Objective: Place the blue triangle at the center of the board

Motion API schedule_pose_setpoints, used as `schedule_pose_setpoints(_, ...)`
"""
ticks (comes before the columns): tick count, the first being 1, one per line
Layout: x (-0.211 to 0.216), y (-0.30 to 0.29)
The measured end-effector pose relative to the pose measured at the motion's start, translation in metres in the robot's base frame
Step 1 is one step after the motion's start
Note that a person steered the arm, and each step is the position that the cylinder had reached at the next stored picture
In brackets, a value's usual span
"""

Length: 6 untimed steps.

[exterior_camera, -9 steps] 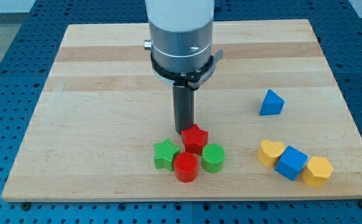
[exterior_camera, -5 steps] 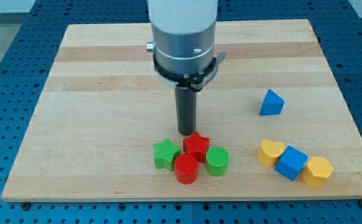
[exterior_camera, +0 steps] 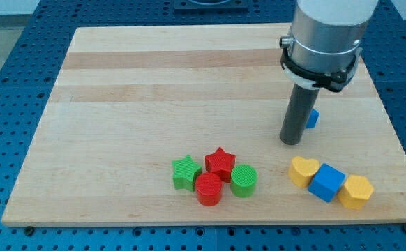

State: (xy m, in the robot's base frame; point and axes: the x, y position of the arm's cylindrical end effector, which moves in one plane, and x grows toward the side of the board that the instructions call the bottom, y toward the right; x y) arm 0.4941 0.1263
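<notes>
The blue triangle (exterior_camera: pixel 313 118) sits at the view's right on the wooden board (exterior_camera: pixel 133 90), mostly hidden behind my rod; only a small blue part shows to the rod's right. My tip (exterior_camera: pixel 290 141) rests on the board just left of and slightly below the triangle, close to it or touching it.
A red star (exterior_camera: pixel 220 162), green star (exterior_camera: pixel 185 171), red cylinder (exterior_camera: pixel 208 188) and green cylinder (exterior_camera: pixel 243 180) cluster at the bottom centre. A yellow heart (exterior_camera: pixel 303 170), blue cube (exterior_camera: pixel 326 183) and yellow hexagon (exterior_camera: pixel 356 192) sit in a row at the bottom right.
My rod has moved from above the red star at the centre to the right, next to the blue triangle, which it now hides in part. The red star and green cylinder shifted slightly.
</notes>
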Motion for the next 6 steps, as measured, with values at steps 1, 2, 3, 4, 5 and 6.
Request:
schedule_pose_setpoints(1,0.000,0.019)
schedule_pose_setpoints(2,-0.004,0.043)
schedule_pose_setpoints(3,-0.023,0.051)
schedule_pose_setpoints(4,-0.038,0.037)
schedule_pose_setpoints(5,-0.038,0.010)
schedule_pose_setpoints(6,-0.058,-0.012)
